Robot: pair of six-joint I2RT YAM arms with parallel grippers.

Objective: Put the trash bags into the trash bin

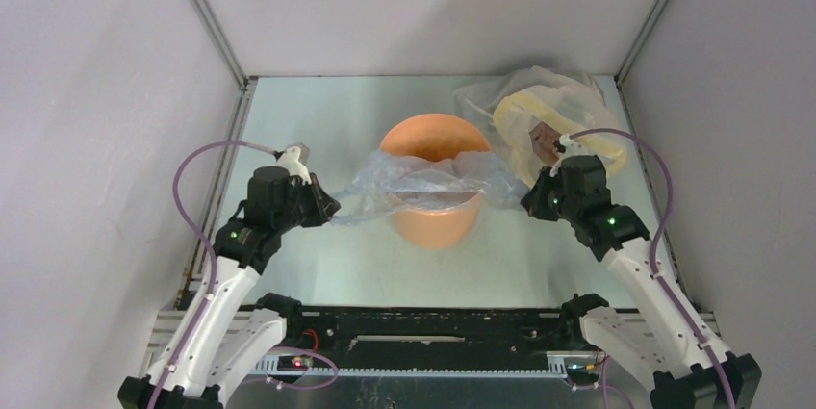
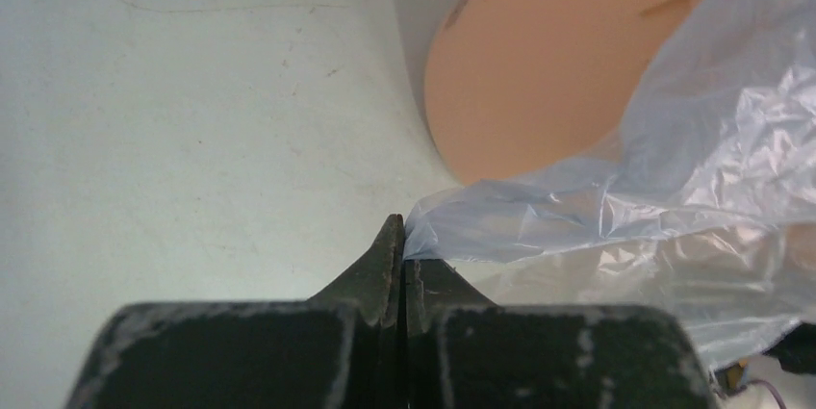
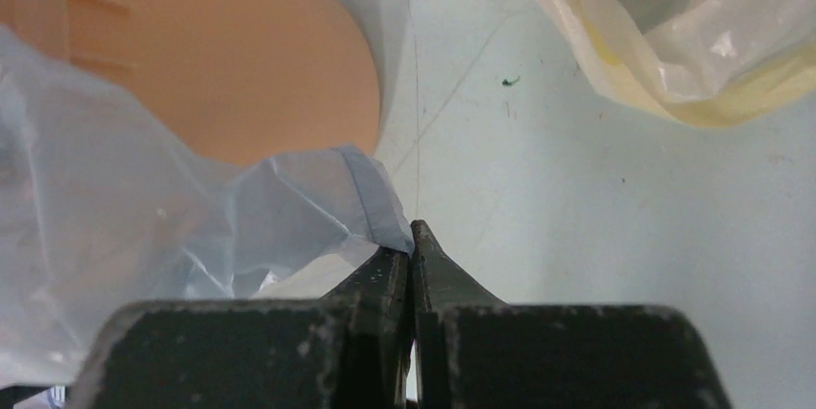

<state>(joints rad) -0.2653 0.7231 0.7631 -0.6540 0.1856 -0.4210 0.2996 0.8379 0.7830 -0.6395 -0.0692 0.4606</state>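
The orange trash bin [image 1: 430, 178] stands in the middle of the table. A pale blue-grey trash bag [image 1: 423, 184] is stretched across its mouth from side to side. My left gripper [image 1: 330, 207] is shut on the bag's left end, left of the bin. In the left wrist view that gripper [image 2: 402, 241] pinches the film [image 2: 597, 207] at its tips, with the bin [image 2: 539, 72] beyond. My right gripper [image 1: 524, 203] is shut on the bag's right end, right of the bin. The right wrist view shows this gripper [image 3: 412, 241] nipping a corner of the bag [image 3: 173, 226] beside the bin [image 3: 241, 53].
A bulky clear-and-yellow plastic bundle [image 1: 544, 115] with a brown patch lies at the back right, just behind my right arm; it also shows in the right wrist view as the bundle [image 3: 674, 34]. Grey walls close in the table [image 1: 318, 120] on three sides.
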